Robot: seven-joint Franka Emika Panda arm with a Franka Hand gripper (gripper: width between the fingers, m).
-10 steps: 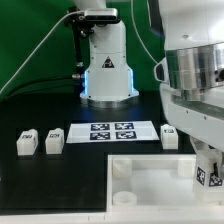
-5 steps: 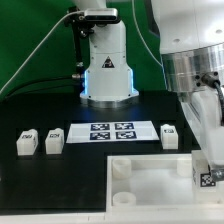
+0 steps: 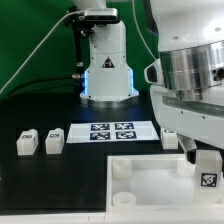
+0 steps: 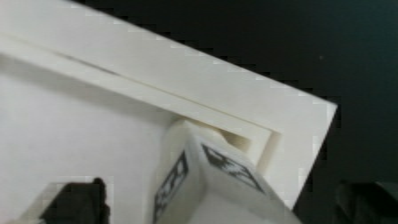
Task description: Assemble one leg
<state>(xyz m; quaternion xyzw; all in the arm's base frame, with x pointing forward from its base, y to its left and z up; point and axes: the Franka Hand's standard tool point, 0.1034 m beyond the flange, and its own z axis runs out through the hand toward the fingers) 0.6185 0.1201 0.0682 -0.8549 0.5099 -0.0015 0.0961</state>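
White plastic leg [image 3: 208,172] looks light, stiff, slick; tool [image 3: 207,160] is letting go of its top end over the tray [image 3: 150,185].

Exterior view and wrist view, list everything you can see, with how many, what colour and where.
leg: one, white with a black-and-white marker, upright at the tray's corner on the exterior view's right; the wrist view shows it against the tray's raised rim.
loose legs: three, white, each with a marker; two side by side on the exterior view's left, one right of the marker board.
tray: one, large, white, at the front, with round corner sockets.
marker board: one, white with four markers, centre of the table.
table: one, black.
backdrop: green, behind.
robot base: one, white, at the back centre.
fingers: one pair, open around the leg.
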